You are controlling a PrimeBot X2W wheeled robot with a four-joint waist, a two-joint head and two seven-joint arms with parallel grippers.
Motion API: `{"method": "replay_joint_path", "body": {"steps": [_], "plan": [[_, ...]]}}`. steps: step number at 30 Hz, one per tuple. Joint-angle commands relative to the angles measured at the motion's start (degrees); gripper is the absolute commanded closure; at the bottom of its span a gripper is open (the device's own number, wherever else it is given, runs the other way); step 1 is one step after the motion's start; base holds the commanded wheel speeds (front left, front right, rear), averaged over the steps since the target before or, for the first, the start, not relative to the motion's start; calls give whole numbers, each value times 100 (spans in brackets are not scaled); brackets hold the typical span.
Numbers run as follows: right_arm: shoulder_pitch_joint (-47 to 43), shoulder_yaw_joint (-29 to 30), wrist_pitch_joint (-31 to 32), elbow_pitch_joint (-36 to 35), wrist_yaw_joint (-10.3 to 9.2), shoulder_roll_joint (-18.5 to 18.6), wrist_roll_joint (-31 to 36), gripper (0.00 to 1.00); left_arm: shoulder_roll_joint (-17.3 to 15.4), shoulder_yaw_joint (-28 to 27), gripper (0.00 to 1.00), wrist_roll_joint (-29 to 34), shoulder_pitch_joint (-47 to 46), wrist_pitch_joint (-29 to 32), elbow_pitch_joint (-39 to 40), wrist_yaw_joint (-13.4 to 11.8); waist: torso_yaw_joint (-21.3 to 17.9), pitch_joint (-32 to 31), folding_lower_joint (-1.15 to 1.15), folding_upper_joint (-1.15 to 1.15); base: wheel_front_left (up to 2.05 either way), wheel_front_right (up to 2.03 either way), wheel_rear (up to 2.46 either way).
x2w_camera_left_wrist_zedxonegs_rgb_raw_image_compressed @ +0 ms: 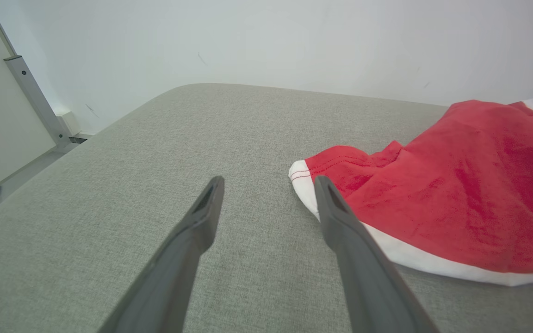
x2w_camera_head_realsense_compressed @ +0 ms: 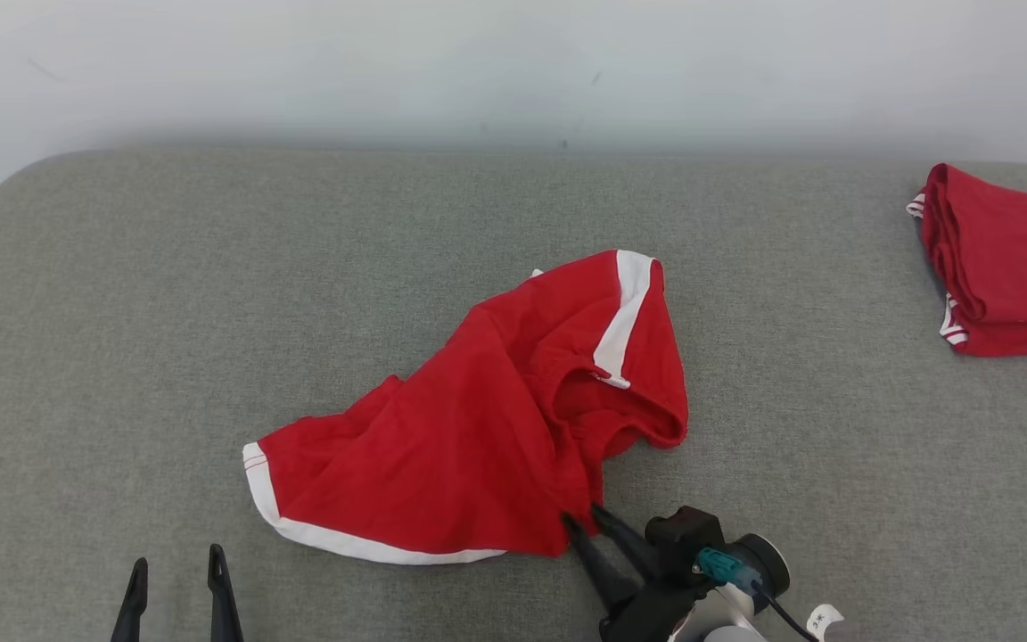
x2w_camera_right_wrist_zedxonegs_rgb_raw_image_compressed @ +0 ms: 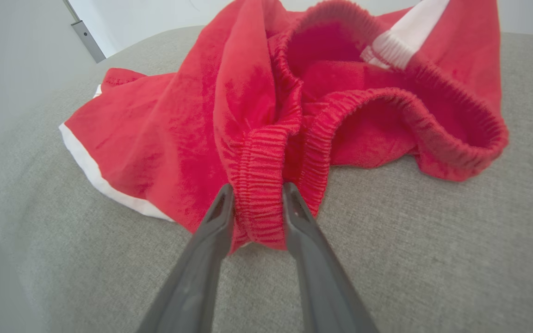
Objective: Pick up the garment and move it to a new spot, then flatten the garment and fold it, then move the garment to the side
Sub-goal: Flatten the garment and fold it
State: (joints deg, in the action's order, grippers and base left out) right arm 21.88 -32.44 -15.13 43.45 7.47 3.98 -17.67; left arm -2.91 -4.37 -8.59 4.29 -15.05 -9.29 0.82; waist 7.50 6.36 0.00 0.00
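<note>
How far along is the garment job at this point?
Done: nothing yet; the red shorts lie crumpled. In hand: nothing yet; the right gripper is closing on the waistband, and the left gripper is open beside the hem. Left: move, flatten, fold, set aside.

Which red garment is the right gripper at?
The crumpled white-trimmed red shorts at centre; right gripper straddles their waistband. The other red garment lies folded, far right.
</note>
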Motion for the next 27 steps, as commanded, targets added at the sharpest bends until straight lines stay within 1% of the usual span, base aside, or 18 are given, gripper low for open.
{"method": "replay_joint_path", "body": {"steps": [1, 3, 6, 9, 15, 20, 25, 27], "plan": [[67, -36, 0, 54, 8, 30, -95, 100, 5, 14, 0, 3, -40, -17, 19, -22, -6, 3, 0, 0, 0, 0, 0], [86, 11, 0, 62, 8, 66, -150, 100, 4, 21, 0, -1, -28, -17, 19, -32, -20, 0, 0, 0, 0, 0, 0], [75, 283, 0, -3, 8, 211, -225, 100, 4, 37, 0, -38, -16, -17, 33, -73, -87, 1, 0, 0, 0, 0, 0], [-89, 667, 1, -245, 8, 397, -178, 100, 4, 78, 0, -70, -43, -17, 53, -106, -183, 31, 0, 0, 0, 0, 0], [-513, 1206, -1, -711, 8, 803, 50, 100, 3, 119, 0, -150, -49, -17, 55, -166, -459, 104, 0, 0, 0, 0, 0], [-957, 1433, 1, -1182, 8, 1062, 214, 100, 4, 202, 0, -186, -100, -17, 28, -172, -595, 149, 0, 0, 0, 0, 0], [-1512, 1633, 0, -1748, 8, 1166, 261, 100, 3, 234, 0, -202, -42, -17, 9, -170, -592, 66, 0, 0, 0, 0, 0], [-1663, 1577, 1, -1927, 8, 1179, 265, 100, 3, 224, 0, -205, 2, -17, -1, -161, -598, 26, 0, 0, 0, 0, 0]]}}
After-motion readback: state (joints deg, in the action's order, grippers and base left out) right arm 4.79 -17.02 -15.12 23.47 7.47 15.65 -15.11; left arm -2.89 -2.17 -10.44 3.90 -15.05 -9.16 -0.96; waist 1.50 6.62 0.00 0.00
